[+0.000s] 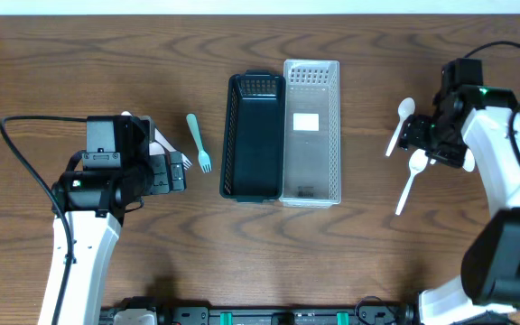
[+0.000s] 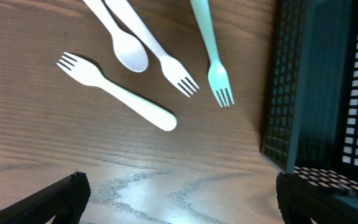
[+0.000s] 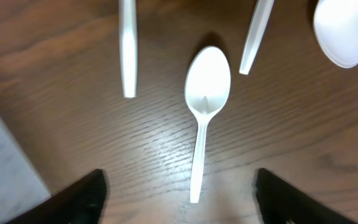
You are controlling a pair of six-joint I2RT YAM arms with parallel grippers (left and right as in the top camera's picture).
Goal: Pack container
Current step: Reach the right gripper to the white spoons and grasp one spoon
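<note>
Left gripper [image 2: 182, 198] is hovering, fingers apart, near a white plastic fork [image 2: 114, 89]. Right gripper [image 3: 179, 196] is hovering, fingers likewise spread, apparently above a white plastic spoon [image 3: 207, 82].

Left arm [image 1: 106, 171] hides most of what seems white cutlery [image 1: 163, 143].

A dark brown wooden table [image 1: 61, 54] with wavy grain fills nearly the whole overhead frame. A pale strip [image 1: 260, 5] runs along the top edge of that frame. At bottom centre, a black rail [image 1: 269, 317] with green fittings lies along the lower edge. In the left wrist view, light glares off the wood at lower middle.
</note>
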